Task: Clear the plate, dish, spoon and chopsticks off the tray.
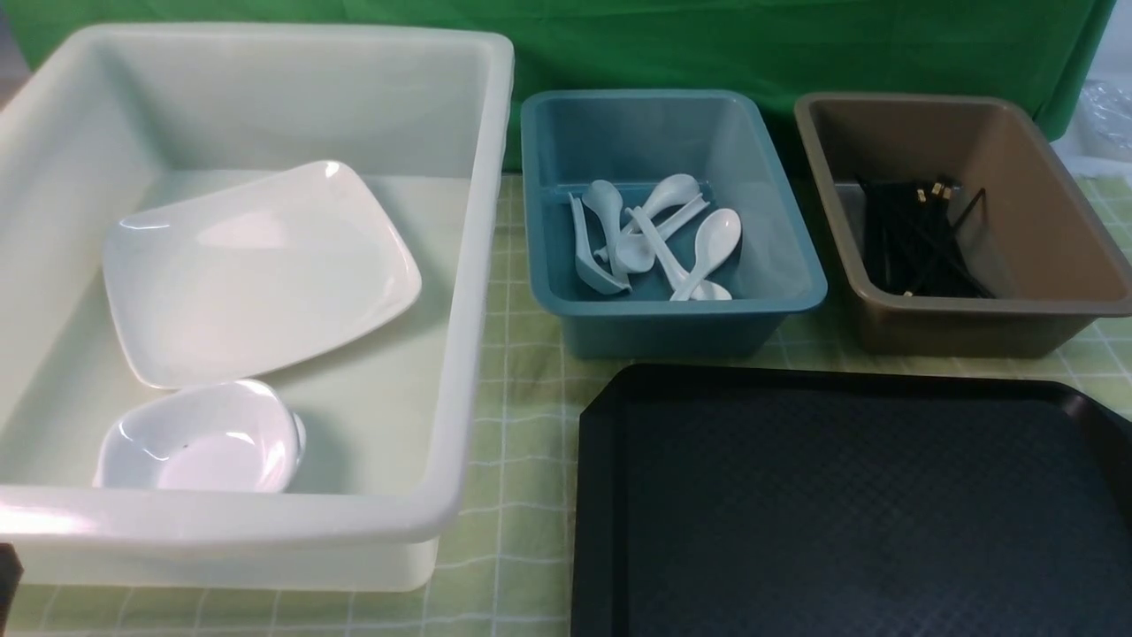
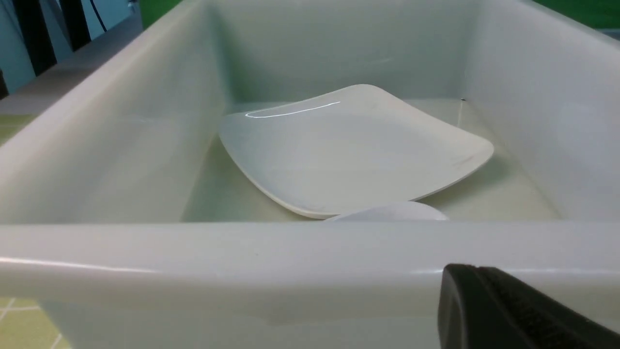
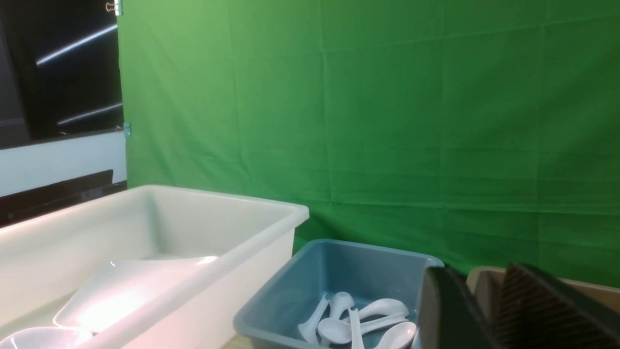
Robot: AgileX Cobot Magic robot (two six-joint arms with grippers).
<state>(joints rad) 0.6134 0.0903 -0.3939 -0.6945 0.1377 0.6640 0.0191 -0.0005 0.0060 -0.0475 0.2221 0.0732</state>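
Wide flat black plastic tray with clipped corners sits at 5 o'clock in the front view, nothing visible on the part shown. Large glossy white rounded-square plate lies tilted in the big white tub, 10 o'clock from the tray; small white dish sits just beside it. White soup spoons in the blue tub, black chopsticks in the brown tub, both 12 o'clock. Task looks done. Left gripper is nearest the white tub, jaws shut, empty. Right gripper jaws slightly apart, empty.
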